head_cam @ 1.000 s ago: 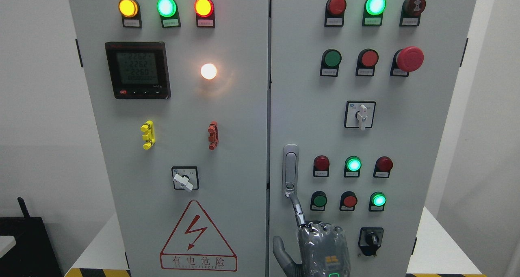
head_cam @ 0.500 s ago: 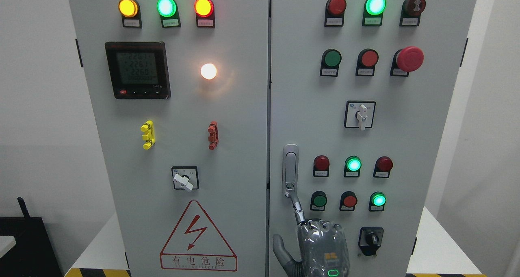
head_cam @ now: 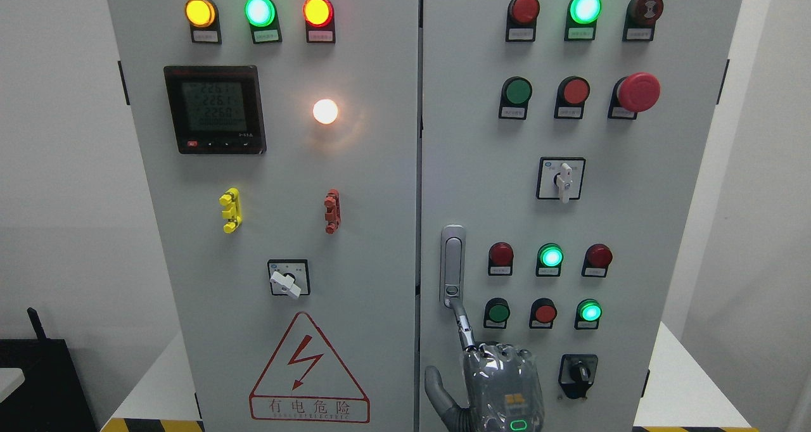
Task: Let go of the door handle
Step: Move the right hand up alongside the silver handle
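Observation:
The silver door handle (head_cam: 452,264) stands upright near the left edge of the grey cabinet's right door (head_cam: 469,166). My right hand (head_cam: 497,375), wrapped in clear plastic, comes up from the bottom edge just below it. Its index finger (head_cam: 462,324) is stretched out, and the tip touches the handle's lower end by the lock. The other fingers are curled at the knuckles and the thumb (head_cam: 436,387) sticks out to the left. Nothing is grasped. The left arm does not show.
Both cabinet doors look closed, with a dark seam (head_cam: 419,166) between them. Round buttons, lit lamps and a black rotary switch (head_cam: 578,375) sit right of the hand. The left door carries a meter (head_cam: 214,109) and a warning triangle (head_cam: 308,372). White table edges flank the cabinet.
The hand's back has shifted very slightly. The index fingertip stays at the handle's lower end, and the handle has not moved.

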